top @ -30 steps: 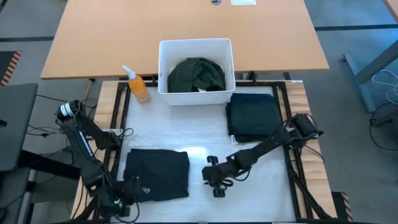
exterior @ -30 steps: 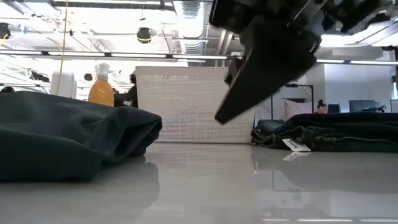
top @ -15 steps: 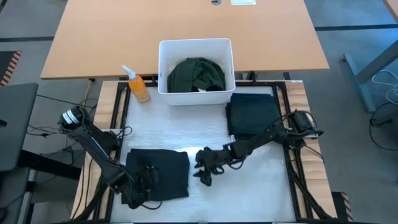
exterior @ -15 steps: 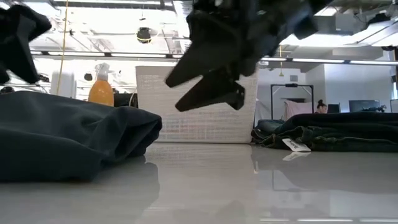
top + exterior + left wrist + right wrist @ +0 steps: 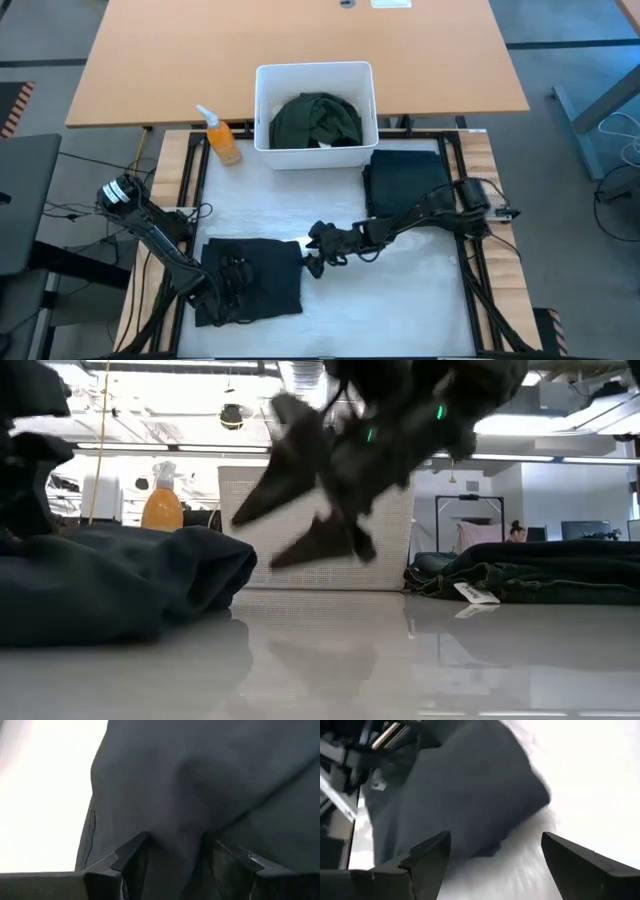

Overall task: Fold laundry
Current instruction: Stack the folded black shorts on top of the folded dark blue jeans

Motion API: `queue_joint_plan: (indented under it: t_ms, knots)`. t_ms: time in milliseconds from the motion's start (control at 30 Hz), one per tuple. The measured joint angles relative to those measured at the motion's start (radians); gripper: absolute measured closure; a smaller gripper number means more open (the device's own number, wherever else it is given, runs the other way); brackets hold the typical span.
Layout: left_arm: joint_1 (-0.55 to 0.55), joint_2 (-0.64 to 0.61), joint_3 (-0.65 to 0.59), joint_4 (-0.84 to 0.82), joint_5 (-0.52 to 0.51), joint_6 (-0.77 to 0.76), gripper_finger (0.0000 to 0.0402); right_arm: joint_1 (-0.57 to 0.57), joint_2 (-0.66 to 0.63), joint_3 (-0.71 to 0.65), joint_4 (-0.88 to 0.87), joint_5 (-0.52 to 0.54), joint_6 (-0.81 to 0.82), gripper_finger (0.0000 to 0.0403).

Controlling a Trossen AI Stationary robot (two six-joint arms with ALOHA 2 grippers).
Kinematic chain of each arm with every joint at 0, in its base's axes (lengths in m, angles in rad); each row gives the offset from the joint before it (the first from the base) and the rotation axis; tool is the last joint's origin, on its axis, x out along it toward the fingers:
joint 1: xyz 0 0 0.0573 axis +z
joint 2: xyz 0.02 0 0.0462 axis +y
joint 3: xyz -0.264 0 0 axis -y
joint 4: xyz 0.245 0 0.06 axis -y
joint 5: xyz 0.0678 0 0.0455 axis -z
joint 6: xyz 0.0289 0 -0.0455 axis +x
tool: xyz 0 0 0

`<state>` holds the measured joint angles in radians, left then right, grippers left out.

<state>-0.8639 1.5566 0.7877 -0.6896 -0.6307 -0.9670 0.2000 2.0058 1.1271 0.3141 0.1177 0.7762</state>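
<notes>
- left gripper (image 5: 232,290) on folded black garment (image 5: 262,265), jaws apart, pressed into cloth
- right gripper (image 5: 313,252) wide open, empty, beside garment's edge

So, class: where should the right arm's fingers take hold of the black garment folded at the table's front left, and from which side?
Probably the black garment at its right-hand edge, nearest the right gripper, coming in from the bare table side. That edge is a rounded, raised fold lying free, and the open fingers already face it. The left gripper rests on the middle.
</notes>
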Motion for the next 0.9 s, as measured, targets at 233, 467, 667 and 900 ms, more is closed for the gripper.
queue_joint_plan:
  t_ms: [233, 467, 667, 900]
  knots:
    - [-0.002, -0.002, -0.068, 0.131, 0.06, -0.006, 0.0216, -0.02, 0.128, 0.006, 0.237, -0.008, 0.039, 0.0063]
    - [-0.003, -0.002, -0.073, 0.138, 0.068, -0.006, 0.0216, -0.02, 0.219, 0.077, 0.337, 0.002, 0.078, 0.0076]
    - [-0.003, -0.002, -0.073, 0.153, 0.068, -0.012, 0.0216, -0.005, 0.276, 0.158, 0.327, -0.002, 0.056, 0.0139]
    - [0.015, -0.001, -0.074, 0.294, 0.066, -0.004, 0.0216, 0.003, 0.21, 0.206, 0.098, -0.167, -0.08, 0.0354]
